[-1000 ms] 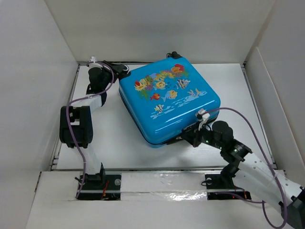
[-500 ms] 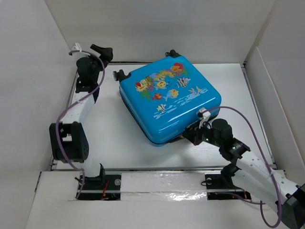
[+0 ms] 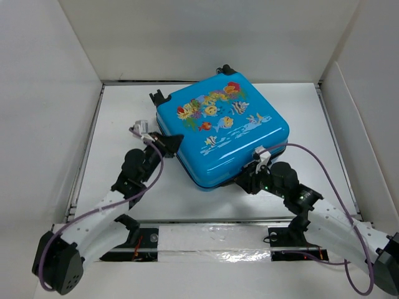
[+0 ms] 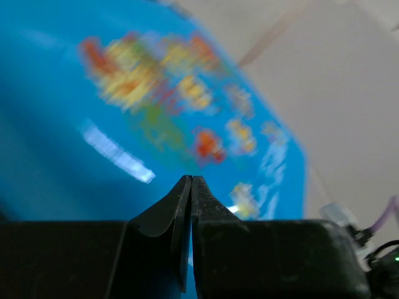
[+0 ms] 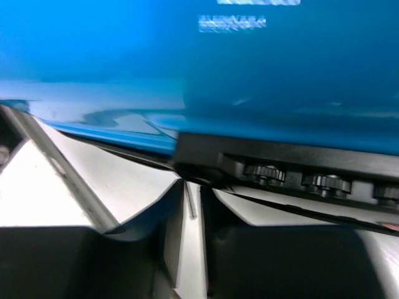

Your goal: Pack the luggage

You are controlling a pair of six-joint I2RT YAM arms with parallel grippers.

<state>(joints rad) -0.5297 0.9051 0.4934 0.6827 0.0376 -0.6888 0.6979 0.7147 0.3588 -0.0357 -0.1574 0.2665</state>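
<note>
Finding luggage (image 3: 221, 134) shut ahead, my left gripper (image 4: 190, 187) closed empty, right gripper (image 5: 190, 202) slightly parted under its lock (image 5: 293, 174); fastening unconfirmed.

Luggage (image 3: 221, 131): hard plastic shell, smooth, high gloss, with bright light streaks across the printed lid.
Lock block (image 5: 287, 159) on the luggage's edge: black plastic, dull sheen, dials finely ribbed.
Table (image 3: 124, 118) around the luggage: white, matt, smooth.
Walls (image 3: 206, 37) behind the luggage: white, matt board.
Tape strip (image 3: 212, 251) nearer than the luggage: shiny, wrinkled.
Left gripper (image 4: 190, 184), fingers (image 4: 159, 218): black, matt, smooth.
</note>
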